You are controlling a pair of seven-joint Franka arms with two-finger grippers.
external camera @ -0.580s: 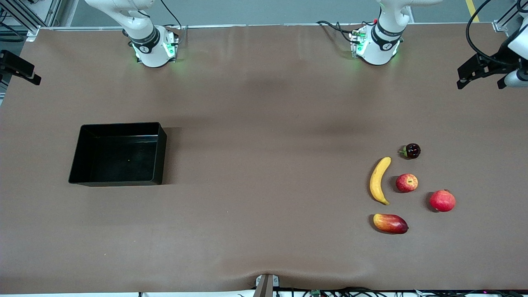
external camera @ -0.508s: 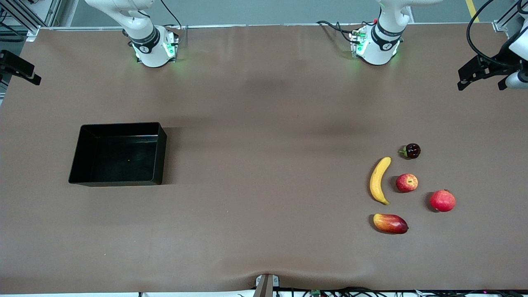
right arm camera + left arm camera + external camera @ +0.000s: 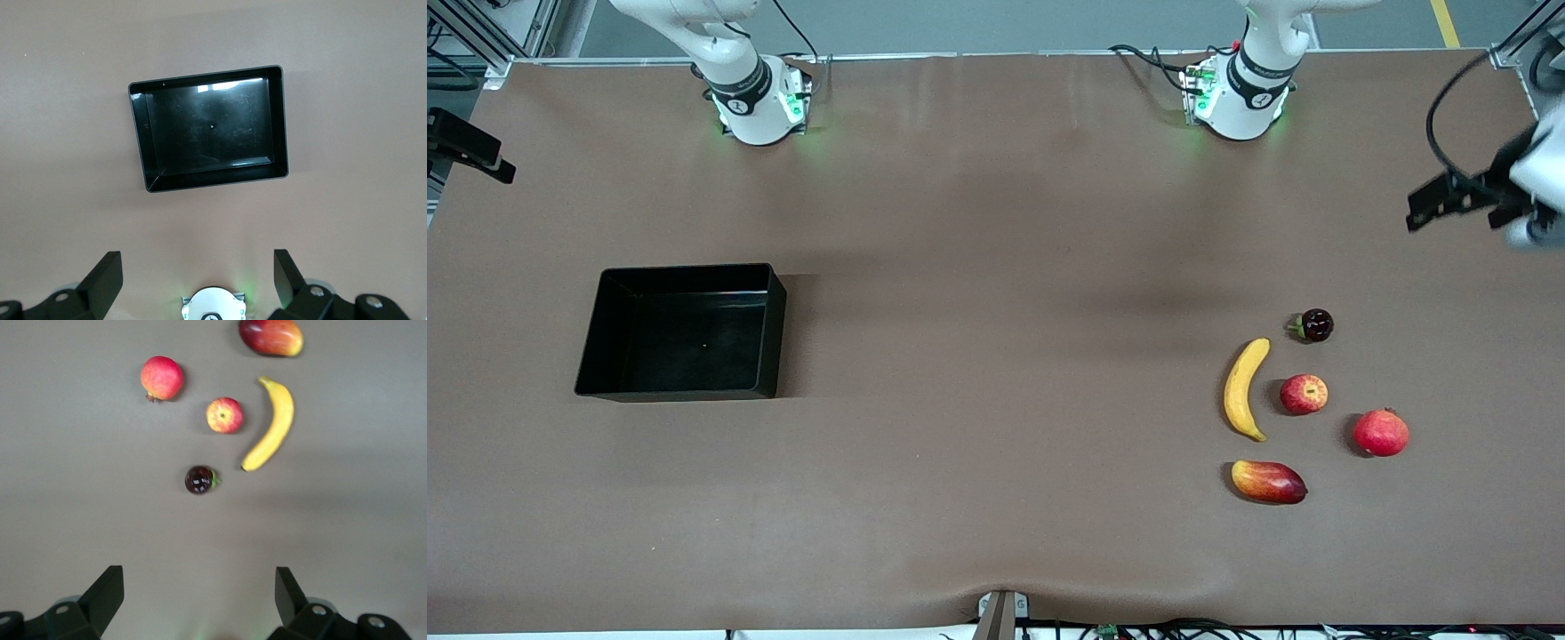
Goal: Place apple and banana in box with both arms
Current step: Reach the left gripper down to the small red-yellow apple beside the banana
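Surface: a wide brown matte table covering point(image 3: 996, 267), with a long bare stretch down its middle between the box and the fruit group, and bare margins along the edge nearest the front camera.

Container: a rectangular, shallow, glossy black plastic box point(image 3: 778, 329) with upright walls, toward the right arm's end of the table; nothing lies in it, and its floor shows only light reflections in the right wrist view point(image 3: 280, 127).

Fruit group, toward the left arm's end, well apart from the box:
- long, curved yellow banana point(image 3: 1245, 388) point(image 3: 272, 425), lying flat, just beside the apple on the side toward the box, not touching it.
- small round red apple with yellowish patches point(image 3: 1304, 394) point(image 3: 225, 415), in the middle of the group.
- small dark glossy round fruit with a green stem point(image 3: 1314, 325) point(image 3: 199, 480), farther from the front camera than the apple.
- plain red round fruit point(image 3: 1381, 433) point(image 3: 161, 378), beside the apple toward the table's end.
- elongated red-yellow mango point(image 3: 1268, 482) point(image 3: 271, 336), nearest the front camera.

Tools:
- left gripper point(image 3: 199, 593), raised over bare table, fingers spread wide, holding nothing; the fruit lies well apart from it.
- right gripper point(image 3: 198, 277), raised over the table near its own base, fingers spread wide, holding nothing; the box sits apart from it.
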